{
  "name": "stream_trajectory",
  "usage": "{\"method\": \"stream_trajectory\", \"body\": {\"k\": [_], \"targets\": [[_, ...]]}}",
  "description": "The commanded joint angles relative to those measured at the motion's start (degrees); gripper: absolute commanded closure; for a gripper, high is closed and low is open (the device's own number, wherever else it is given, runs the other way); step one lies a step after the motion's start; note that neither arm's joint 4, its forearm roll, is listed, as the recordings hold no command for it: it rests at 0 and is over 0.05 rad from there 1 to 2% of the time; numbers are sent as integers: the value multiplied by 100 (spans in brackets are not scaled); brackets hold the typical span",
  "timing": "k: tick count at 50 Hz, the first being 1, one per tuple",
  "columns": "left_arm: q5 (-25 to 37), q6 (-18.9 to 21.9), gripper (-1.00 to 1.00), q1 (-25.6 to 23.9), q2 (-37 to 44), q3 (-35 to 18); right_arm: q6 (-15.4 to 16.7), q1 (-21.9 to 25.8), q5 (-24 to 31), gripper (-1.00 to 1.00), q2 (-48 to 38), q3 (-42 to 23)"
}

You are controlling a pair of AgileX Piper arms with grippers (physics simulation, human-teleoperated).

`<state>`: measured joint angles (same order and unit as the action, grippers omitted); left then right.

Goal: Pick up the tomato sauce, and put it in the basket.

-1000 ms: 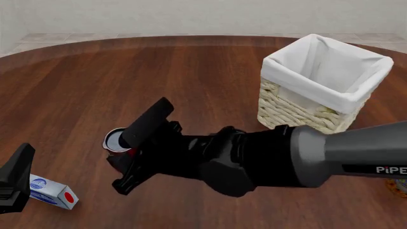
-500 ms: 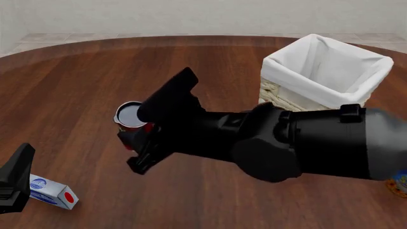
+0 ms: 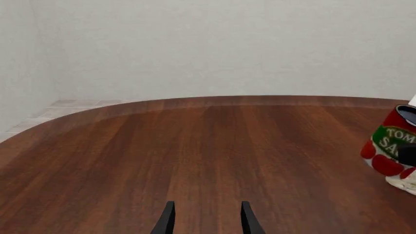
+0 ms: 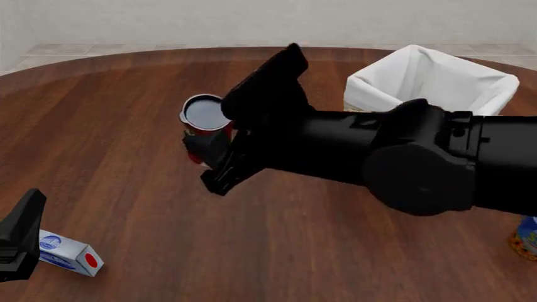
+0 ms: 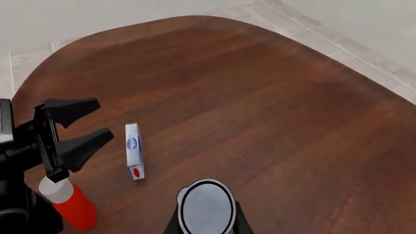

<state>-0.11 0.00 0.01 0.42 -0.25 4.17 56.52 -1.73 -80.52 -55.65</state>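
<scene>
The tomato sauce can (image 4: 204, 118), red with a silver top, hangs above the table in my right gripper (image 4: 215, 142), which is shut on it. The can is left of the basket (image 4: 371, 82), a pale wicker one with white lining at the far right. In the right wrist view the can's top (image 5: 206, 207) shows between the fingers. It also shows in the left wrist view (image 3: 390, 145). My left gripper (image 4: 19, 242) is open and empty at the near left; it also shows in its own view (image 3: 206, 222) and in the right wrist view (image 5: 103, 119).
A white-blue carton (image 4: 72, 253) with a red dot lies by my left gripper; it also shows in the right wrist view (image 5: 133, 157). A blue-orange can (image 4: 526, 238) stands at the near right edge. A red bottle (image 5: 70, 204) with a white cap stands near the left arm.
My right gripper has lifted the tomato sauce can off the table and carried it up and to the right, towards the basket. The left arm has not moved.
</scene>
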Motion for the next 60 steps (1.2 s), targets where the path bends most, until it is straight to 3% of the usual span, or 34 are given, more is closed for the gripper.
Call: {"method": "stream_trajectory", "body": {"k": [1,60], "targets": [[0,-1,-100,0,-1,0,10,-238,226,100,428,27],[0,1,-100,0,1,0,423,-1445,1291,100,1622,-351]]}}
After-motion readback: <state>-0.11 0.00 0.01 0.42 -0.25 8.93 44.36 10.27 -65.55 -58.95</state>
